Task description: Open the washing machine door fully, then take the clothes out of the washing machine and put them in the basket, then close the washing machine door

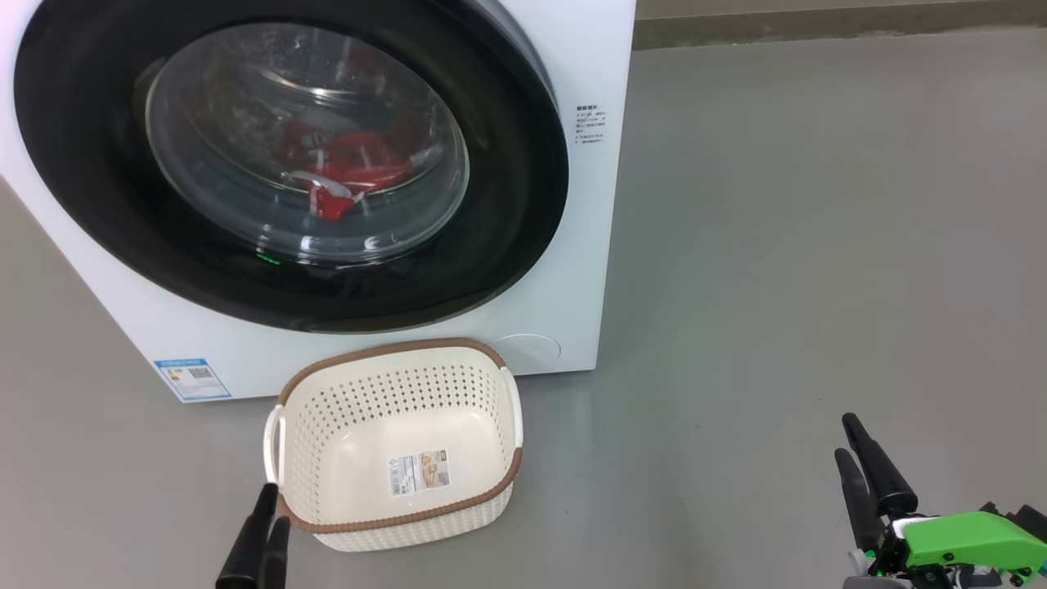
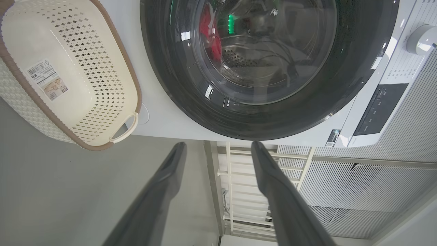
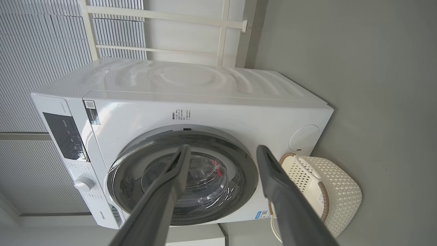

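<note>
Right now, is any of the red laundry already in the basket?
No, the basket holds just its paper label; the red clothes lie behind the slightly open door.

From where I stand no word reads clearly. The washing machine bears a blue label with a QR code and a block of small print. The paper label inside the basket shows a barcode.

Grey floor, ribbed white wall

Glossy washing machine door, plastic basket
</note>
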